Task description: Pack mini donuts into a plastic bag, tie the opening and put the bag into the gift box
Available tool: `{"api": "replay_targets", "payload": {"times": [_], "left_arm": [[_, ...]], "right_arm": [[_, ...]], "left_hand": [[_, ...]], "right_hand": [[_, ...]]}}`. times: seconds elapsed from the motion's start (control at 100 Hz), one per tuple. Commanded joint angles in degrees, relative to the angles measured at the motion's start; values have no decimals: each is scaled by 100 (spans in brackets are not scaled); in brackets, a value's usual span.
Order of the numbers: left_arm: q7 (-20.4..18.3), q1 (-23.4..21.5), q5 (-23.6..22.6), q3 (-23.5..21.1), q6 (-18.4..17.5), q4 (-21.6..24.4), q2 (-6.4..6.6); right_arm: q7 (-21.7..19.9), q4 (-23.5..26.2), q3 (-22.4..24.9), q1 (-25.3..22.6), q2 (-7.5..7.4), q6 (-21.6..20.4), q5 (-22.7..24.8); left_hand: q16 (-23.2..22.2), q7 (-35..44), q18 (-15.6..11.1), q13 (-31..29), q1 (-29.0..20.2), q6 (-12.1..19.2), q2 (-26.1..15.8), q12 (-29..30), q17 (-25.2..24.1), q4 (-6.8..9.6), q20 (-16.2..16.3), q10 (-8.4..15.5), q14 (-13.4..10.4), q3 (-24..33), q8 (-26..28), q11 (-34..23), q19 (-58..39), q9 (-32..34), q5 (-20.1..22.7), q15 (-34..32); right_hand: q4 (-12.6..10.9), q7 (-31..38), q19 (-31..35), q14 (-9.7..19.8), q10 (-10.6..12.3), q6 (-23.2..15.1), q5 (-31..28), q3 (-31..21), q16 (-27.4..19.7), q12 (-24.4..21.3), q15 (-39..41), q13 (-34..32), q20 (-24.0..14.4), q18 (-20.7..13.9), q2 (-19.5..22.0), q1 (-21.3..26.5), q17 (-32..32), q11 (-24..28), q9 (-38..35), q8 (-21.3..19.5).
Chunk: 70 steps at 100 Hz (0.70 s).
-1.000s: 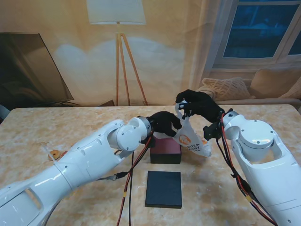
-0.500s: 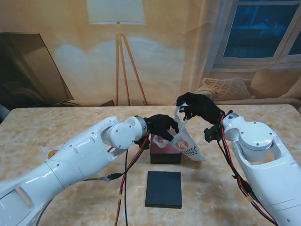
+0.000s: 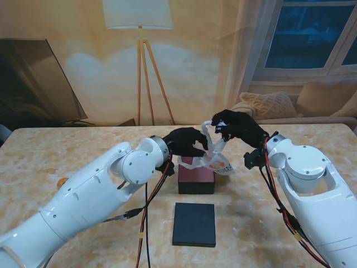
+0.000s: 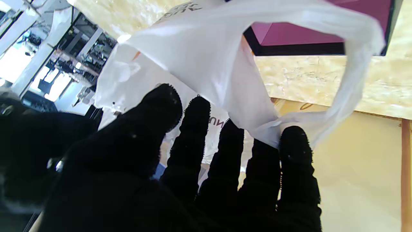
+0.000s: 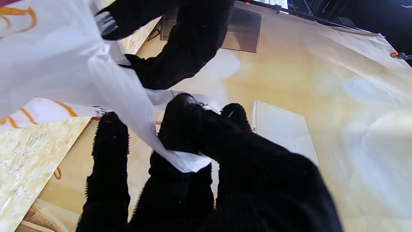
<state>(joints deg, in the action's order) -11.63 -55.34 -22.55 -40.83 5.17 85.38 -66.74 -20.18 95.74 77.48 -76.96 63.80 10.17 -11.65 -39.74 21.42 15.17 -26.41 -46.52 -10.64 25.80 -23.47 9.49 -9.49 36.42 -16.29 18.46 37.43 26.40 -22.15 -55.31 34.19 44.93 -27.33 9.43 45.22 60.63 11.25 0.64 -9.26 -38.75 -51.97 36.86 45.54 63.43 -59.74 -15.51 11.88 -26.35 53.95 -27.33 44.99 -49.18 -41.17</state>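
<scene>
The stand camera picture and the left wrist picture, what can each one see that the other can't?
Only the stand view shows the flat black lid, the right hand pinching the plastic bag, and the floor lamp. Only the left wrist view shows the left hand fingertips up close against the film. Both show the bag and the purple-lined gift box.

The plastic bag (image 3: 215, 159) is white with an orange logo and some dark lettering. Both hands, left (image 3: 187, 141) and right (image 3: 237, 125), wear black gloves on glossy white arms. The gift box (image 3: 196, 174) is maroon inside with black walls, its lid (image 3: 194, 224) matte black. The table (image 3: 67, 153) is beige marble, veiny.
</scene>
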Motion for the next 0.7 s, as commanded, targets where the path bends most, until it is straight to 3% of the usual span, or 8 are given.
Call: {"api": "replay_targets", "payload": {"times": [0.0, 0.27, 0.33, 0.4, 0.49, 0.53, 0.62, 0.69], "left_arm": [[-58, -93, 101, -55, -14, 195, 80], [-176, -348, -135, -260, -74, 522, 199], [-188, -310, -193, -213, -73, 477, 200], [-187, -242, -280, -141, -81, 405, 198], [-75, -177, -346, -67, -98, 282, 160], [25, -152, -377, -49, -154, 215, 135], [57, -102, -353, -25, -221, 153, 116], [42, -67, -211, -10, -258, 114, 96]], "right_arm": [[-63, 43, -11, -55, 31, 47, -21], [-62, 65, -14, -52, 44, 156, -118], [-49, 77, -5, -59, 48, 158, -137], [-44, 88, 9, -69, 47, 146, -138], [-56, 95, 27, -79, 42, 131, -131], [-62, 95, 34, -82, 40, 123, -128], [-63, 98, 41, -85, 40, 117, -131], [-63, 106, 46, -88, 37, 126, -118]], "left_hand": [[-136, 138, 15, 28, 25, 100, -128, -54, -33, -48, 146, -84, 161, -128, 93, 3, -55, -51, -14, -76], [-367, 161, 46, -510, 139, 104, -175, -60, 382, 5, 354, -127, 106, -215, 90, 41, -435, 39, 28, -466], [-827, 277, -3, -424, 294, 142, -202, -256, 393, 63, 605, -173, 83, -252, 200, -56, -742, -138, 3, -834], [-1587, 614, -179, -55, 789, 154, -269, -744, 230, 256, 968, -313, 60, -160, 456, -169, -996, -686, -209, -1234], [-2518, 1165, -477, 217, 1168, 234, -252, -1451, 91, 255, 1491, -368, -135, -206, 995, -326, -1409, -1195, -707, -1813], [-2681, 1242, -539, 245, 1265, 362, -279, -1576, 74, 244, 1598, -346, -206, -244, 1073, -336, -1482, -1270, -819, -1918], [-2362, 892, -359, 480, 1264, 506, -483, -1362, -164, 264, 1455, -354, -46, -535, 744, 55, -985, -1340, -887, -1356], [-1067, 670, -124, 821, 1064, 604, -734, -671, -397, 312, 1052, -363, 63, -854, 482, 586, -254, -1416, -887, -172]], "right_hand": [[-91, -43, 130, 333, 511, -71, -19, -343, 137, 193, 171, -55, -13, -51, 278, 360, 39, 427, -177, -19], [-101, -40, 135, 343, 517, -81, -21, -357, 148, 241, 221, -54, -39, -58, 287, 346, 31, 439, -187, -30], [-105, -39, 134, 352, 520, -74, -21, -361, 150, 247, 232, -59, -43, -60, 290, 339, 36, 440, -189, -32], [-108, -35, 126, 350, 520, -78, -24, -366, 150, 251, 240, -60, -48, -67, 289, 332, 44, 436, -188, -36], [-110, -35, 131, 356, 526, -87, -25, -366, 147, 254, 242, -65, -59, -61, 288, 328, 25, 429, -189, -37], [-111, -35, 131, 355, 534, -86, -28, -365, 147, 255, 243, -68, -62, -58, 293, 325, 22, 429, -196, -38], [-115, -38, 128, 351, 517, -81, -26, -365, 144, 257, 243, -72, -66, -58, 289, 329, 25, 425, -197, -38], [-114, -39, 135, 351, 518, -85, -31, -364, 143, 260, 244, -72, -73, -42, 288, 330, 21, 422, -194, -38]]}}
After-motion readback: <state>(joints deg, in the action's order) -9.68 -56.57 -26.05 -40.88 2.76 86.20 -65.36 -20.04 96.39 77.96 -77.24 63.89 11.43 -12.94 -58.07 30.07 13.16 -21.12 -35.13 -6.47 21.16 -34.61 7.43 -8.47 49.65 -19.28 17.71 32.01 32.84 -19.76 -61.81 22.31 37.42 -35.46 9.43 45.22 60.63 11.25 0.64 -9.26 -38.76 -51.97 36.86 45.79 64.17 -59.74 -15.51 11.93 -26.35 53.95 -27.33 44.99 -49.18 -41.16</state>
